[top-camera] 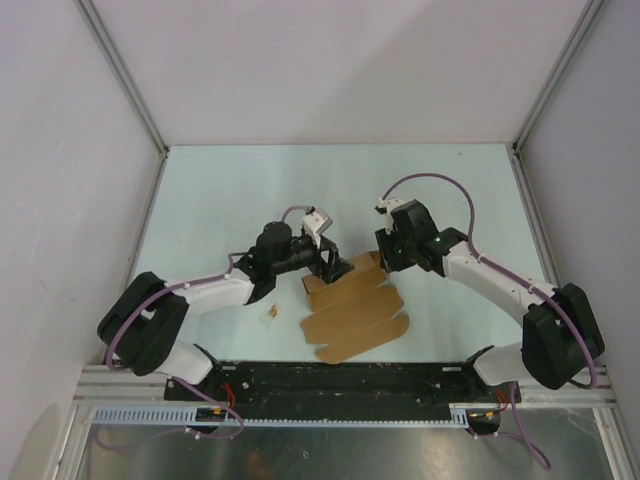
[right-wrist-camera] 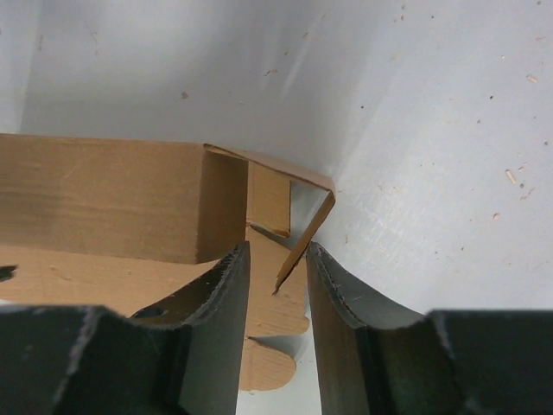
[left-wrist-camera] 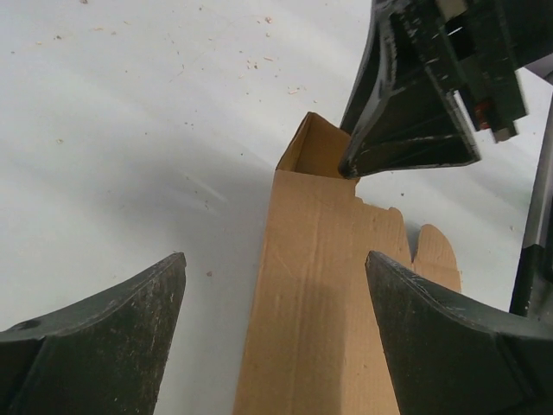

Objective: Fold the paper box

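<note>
A pale, blue-tinted tabletop [top-camera: 230,190] is seen in the top view. It is closed in at back and sides by plain white walls [top-camera: 330,60], w/ bare aluminium posts [top-camera: 120,75] running down to the rear corners. Small specks and crumbs are scattered over the surface in both wrist views. A black rail [top-camera: 340,380] and a grey slotted cable duct [top-camera: 300,412] are set along the bottom of the frame, w/ bare metal sheet below them.

The plain brown cardboard paper box [top-camera: 355,310], part-folded, is found just below ctr of the top view. Flat scalloped flaps are spread toward the bottom, and one wall is raised at the upper end. A tiny brown scrap [top-camera: 270,313] is seen to its left, apart.

The left gripper [left-wrist-camera: 275,259] is spread wide, its fingers set either side of the raised wall; no contact is visible. The right gripper [right-wrist-camera: 276,251] is parted a little at the box's upper-right corner. A bent end flap hangs loose btwn its fingers, not pinched.
</note>
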Tool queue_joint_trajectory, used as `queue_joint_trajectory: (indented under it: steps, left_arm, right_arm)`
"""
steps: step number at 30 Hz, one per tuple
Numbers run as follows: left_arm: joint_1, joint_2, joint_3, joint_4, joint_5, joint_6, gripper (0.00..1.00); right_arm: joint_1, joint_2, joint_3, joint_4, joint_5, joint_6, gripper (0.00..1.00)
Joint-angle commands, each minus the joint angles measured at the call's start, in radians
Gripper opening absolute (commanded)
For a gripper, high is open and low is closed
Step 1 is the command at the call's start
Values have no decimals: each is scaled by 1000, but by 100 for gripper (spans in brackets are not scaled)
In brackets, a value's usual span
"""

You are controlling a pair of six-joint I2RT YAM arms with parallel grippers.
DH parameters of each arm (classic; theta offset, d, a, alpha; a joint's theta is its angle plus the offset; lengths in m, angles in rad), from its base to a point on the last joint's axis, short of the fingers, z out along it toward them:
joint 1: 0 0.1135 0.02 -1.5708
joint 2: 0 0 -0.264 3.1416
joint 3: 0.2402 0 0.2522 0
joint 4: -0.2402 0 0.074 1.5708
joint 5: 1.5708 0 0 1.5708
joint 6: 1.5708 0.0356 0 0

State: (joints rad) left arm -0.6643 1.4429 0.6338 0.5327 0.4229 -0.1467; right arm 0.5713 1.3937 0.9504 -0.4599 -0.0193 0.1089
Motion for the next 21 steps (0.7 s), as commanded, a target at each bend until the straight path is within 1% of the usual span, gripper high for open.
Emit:
queue_joint_trajectory:
  steps: [1, 5, 13, 16, 20, 21]
  left_arm:
    - [6, 39, 55, 18, 14, 49, 89]
    - [5, 66, 63, 18, 17, 50, 89]
    - [-8, 102, 63, 16, 22, 61, 86]
    - [-12, 108, 63, 16, 22, 65, 85]
    - [-18, 114, 61, 16, 19, 70, 83]
    - [-21, 116, 58, 16, 17, 71, 83]
  right_arm:
    - [-8, -59, 39, -14, -39, 54, 38]
    - [-19, -76, 33, -16, -57, 74, 39]
    - [-57, -70, 4, -25, -83, 107, 34]
    - [-77, -74, -15, -11, -91, 130, 34]
    - [-123, -91, -35, -11, -84, 187, 34]
    - [-137, -105, -38, -11, -71, 222, 35]
